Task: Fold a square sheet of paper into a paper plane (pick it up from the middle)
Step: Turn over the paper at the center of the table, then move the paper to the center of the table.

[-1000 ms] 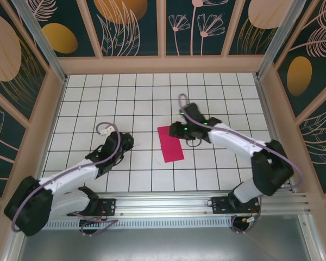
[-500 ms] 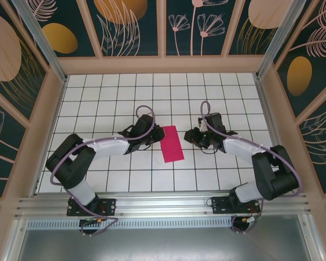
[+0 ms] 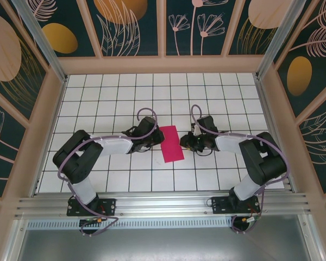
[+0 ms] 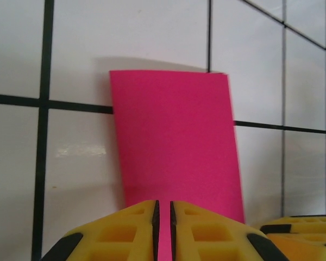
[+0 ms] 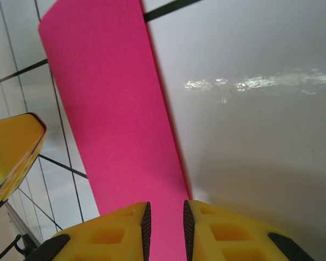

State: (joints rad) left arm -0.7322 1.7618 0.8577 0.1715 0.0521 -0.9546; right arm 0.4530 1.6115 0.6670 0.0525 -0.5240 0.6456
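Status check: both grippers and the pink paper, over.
Left gripper nearly shut at paper's edge. Right gripper narrow, opposite edge. Pink paper flat, folded narrow. Nothing blocking.

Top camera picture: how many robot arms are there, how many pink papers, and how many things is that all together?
Robot arms: 2, the left gripper and the right gripper on either side of the paper
Pink papers: 1, the square sheet of paper, folded into a strip on the table
Total: 3

Lab test cell: gridded white table, aluminium frame rails, patterned walls.
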